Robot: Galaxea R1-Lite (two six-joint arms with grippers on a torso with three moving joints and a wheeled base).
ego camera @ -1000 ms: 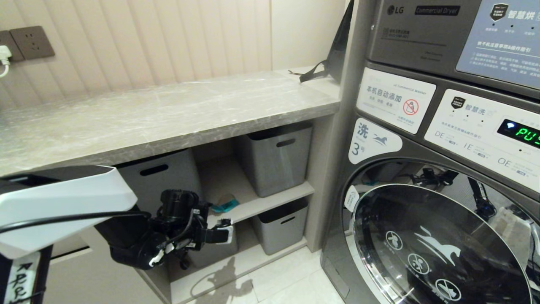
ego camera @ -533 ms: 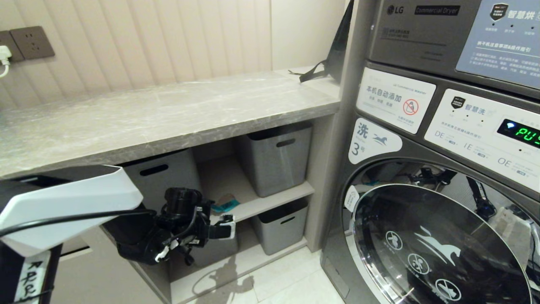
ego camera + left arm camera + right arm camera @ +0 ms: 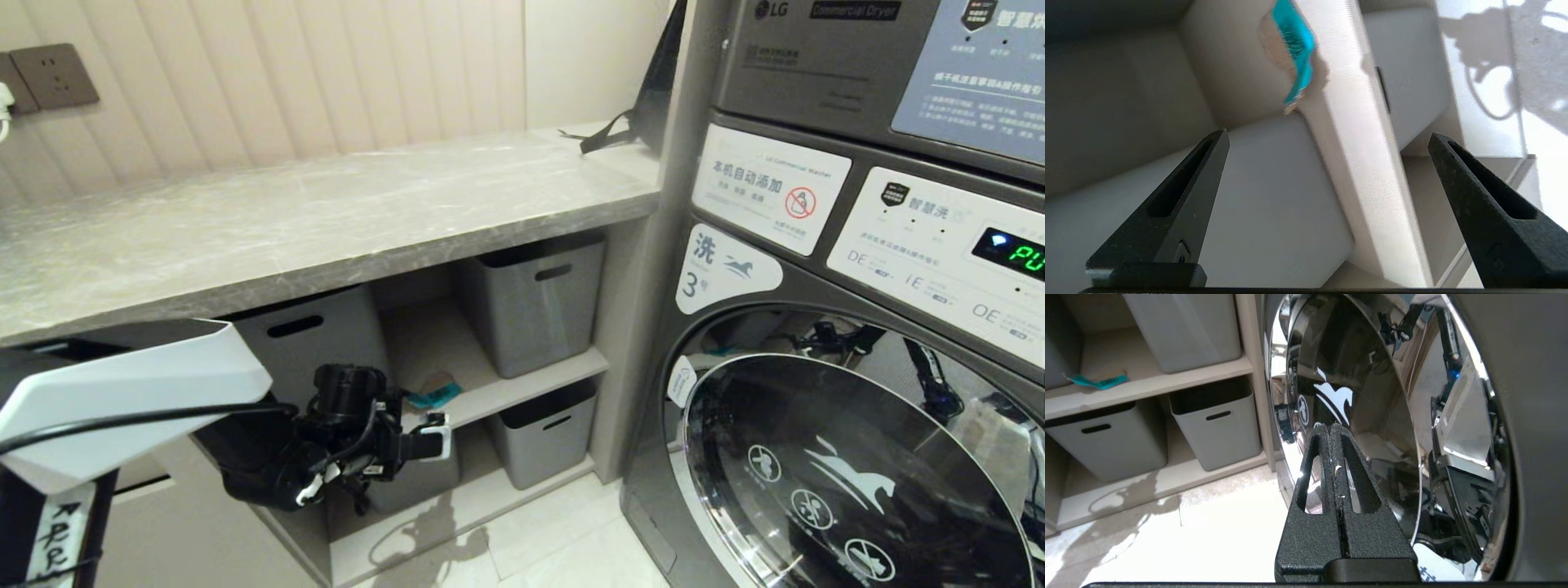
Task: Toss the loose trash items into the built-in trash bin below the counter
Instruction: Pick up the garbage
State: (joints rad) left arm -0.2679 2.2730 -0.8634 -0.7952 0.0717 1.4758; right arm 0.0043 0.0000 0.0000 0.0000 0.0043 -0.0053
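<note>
Head view shows our left gripper (image 3: 437,434) low at seven o'clock, fingers spread wide and empty, just short of the middle shelf (image 3: 522,392). Our right gripper (image 3: 1333,430) hangs pressed shut, holding nothing, beside the washer door (image 3: 1372,396). Beyond the left gripper, at its one o'clock, the teal paper scrap (image 3: 433,398) lies on the shelf between two grey tubs (image 3: 535,302). Farther up, the counter (image 3: 326,220) spans above, a black strapped bag (image 3: 645,114) at its far end.

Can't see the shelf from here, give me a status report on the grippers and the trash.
Left gripper open, empty, short of teal paper scrap on shelf. Right gripper shut, parked by washer door. Nothing between.
</note>
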